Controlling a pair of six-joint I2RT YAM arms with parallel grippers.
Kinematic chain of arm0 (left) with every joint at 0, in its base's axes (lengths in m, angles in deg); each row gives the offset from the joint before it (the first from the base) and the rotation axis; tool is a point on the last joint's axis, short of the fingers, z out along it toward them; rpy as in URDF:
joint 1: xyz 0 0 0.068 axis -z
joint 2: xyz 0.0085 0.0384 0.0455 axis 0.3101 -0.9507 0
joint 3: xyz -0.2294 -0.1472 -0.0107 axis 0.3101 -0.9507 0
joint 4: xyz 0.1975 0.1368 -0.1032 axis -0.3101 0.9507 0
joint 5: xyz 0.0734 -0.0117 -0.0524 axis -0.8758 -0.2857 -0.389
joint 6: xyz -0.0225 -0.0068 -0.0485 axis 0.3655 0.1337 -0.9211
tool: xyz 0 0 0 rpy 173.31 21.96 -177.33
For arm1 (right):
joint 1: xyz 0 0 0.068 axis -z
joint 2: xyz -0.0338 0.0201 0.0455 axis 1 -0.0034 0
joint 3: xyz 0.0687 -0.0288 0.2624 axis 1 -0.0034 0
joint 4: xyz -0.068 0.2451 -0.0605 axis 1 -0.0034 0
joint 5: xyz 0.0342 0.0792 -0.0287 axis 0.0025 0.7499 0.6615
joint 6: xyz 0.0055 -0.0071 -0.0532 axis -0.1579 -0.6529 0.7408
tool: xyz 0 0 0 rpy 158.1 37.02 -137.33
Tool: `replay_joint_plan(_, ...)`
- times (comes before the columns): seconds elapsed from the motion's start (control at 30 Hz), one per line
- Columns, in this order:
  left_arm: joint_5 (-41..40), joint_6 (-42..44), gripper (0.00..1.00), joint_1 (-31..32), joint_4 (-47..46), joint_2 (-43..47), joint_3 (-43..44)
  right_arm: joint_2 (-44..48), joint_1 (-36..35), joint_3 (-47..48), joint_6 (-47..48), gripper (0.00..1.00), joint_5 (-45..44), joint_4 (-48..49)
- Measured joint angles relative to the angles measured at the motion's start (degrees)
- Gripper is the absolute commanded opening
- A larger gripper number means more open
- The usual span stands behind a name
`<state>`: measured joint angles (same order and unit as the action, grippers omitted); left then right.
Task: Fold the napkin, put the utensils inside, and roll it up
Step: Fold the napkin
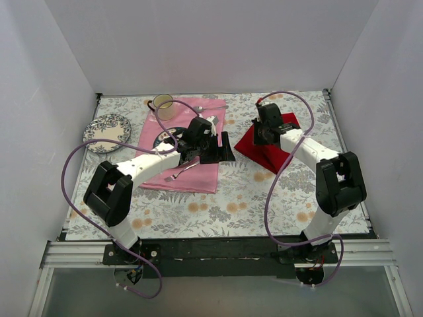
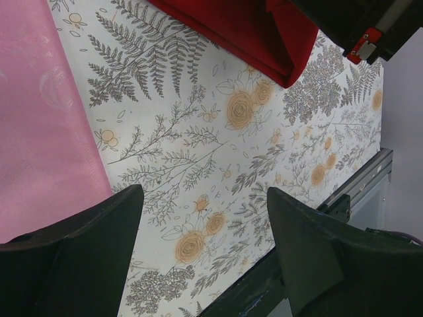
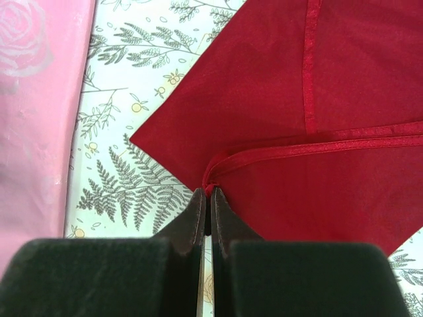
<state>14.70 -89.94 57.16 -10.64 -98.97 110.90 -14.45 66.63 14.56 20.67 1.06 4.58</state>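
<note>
While the right gripper (image 3: 208,193) stood with its fingers pressed almost together on a hemmed corner of the deep red napkin (image 3: 277,99), that cloth lay toward the right rear of the floral tablecloth (image 2: 198,132), near the larger pink cloth (image 2: 39,119) and not touching it. Over the bare strip of tablecloth between the two cloths, the left gripper (image 2: 201,198) hung with its fingers spread wide, holding nothing at all.

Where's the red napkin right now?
Top view: the napkin lies on the right half of the floral tablecloth, right of the pink cloth and apart from it. The right gripper pinches one corner.
</note>
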Motion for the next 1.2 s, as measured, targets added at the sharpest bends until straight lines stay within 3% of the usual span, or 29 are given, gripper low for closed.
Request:
replay_joint_plan(0.27,0.1,0.0,0.75,0.0,-0.7,0.0,-0.1,-1.1,-0.1,0.3,-1.8,0.02,-2.3,0.8)
replay_joint_plan(0.47,0.5,0.0,0.76,0.0,-1.0,0.0,-0.6,-3.7,-0.1,1.3,-3.7,0.08,-2.2,1.5)
replay_joint_plan(0.57,0.5,0.0,0.77,0.0,-1.0,0.0,-0.6,-4.7,-0.1,1.5,-4.7,0.31,-1.3,1.5)
replay_joint_plan(0.6,0.5,0.0,0.77,0.0,-1.1,0.0,-0.6,-5.3,-0.1,1.9,-4.9,0.63,-0.5,1.5)
replay_joint_plan(0.63,0.5,0.0,0.77,0.0,-1.1,0.0,-0.6,-6.1,-0.1,2.6,-4.9,0.74,0.5,1.5)
replay_joint_plan(0.67,0.6,0.0,0.78,0.0,-1.2,0.0,-0.6,-7.1,-0.1,3.5,-5.0,0.79,1.7,1.5)
replay_joint_plan(0.93,1.6,-0.1,0.75,0.0,-2.4,-2.6,2.0,-5.4,0.0,5.3,-0.9,0.77,4.7,-0.6)
replay_joint_plan(1.07,1.2,0.6,0.72,0.0,-2.7,-8.9,8.2,5.8,1.3,-2.0,0.4,0.71,2.6,-2.2)
replay_joint_plan(1.2,0.7,1.3,0.65,-0.2,-2.7,-16.6,16.0,16.5,6.1,-10.8,1.4,0.57,3.0,-1.3)
